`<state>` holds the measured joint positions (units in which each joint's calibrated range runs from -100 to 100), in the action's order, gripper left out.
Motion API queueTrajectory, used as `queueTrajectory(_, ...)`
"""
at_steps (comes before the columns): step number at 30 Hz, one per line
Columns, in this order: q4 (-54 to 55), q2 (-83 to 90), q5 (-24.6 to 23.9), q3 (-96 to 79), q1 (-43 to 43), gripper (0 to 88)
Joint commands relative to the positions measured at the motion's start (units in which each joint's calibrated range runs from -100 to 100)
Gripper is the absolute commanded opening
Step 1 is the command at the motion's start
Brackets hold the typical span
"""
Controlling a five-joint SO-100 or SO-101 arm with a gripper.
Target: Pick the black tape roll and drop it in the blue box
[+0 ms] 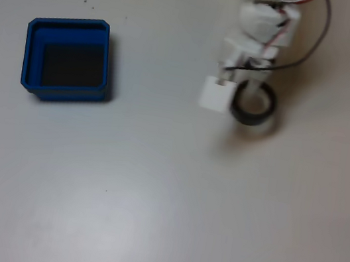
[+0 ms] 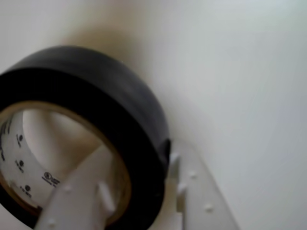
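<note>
Jaws clamped on black tape roll (image 2: 103, 108) wall, one finger (image 2: 79, 201) inside core; blue box (image 1: 33, 53) well apart.

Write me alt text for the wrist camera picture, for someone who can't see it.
Close-up of the black tape roll with one white gripper finger inside its pale printed core and the other outside its wall, gripping it over a plain pale table.

The black tape roll (image 1: 254, 105) (pale printed core) (image 2: 91, 120) sits at about two o'clock in the fixed view, seemingly tilted. The blue box (image 1: 67, 58), dark-floored, rests upright at ten o'clock, well apart.
</note>
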<state>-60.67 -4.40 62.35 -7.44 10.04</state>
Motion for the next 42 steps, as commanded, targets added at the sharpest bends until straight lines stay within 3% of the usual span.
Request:
queueTrajectory(1,-0.1,4.1,0.3,3.5,8.3,1.2)
queueTrajectory(11,2.2,3.7,0.4,8.6,23.3,1.3)
queueTrajectory(29,2.2,-15.0,0.3,31.9,36.0,1.4)
queueTrajectory(42,2.3,-16.8,0.4,33.3,43.5,1.4)
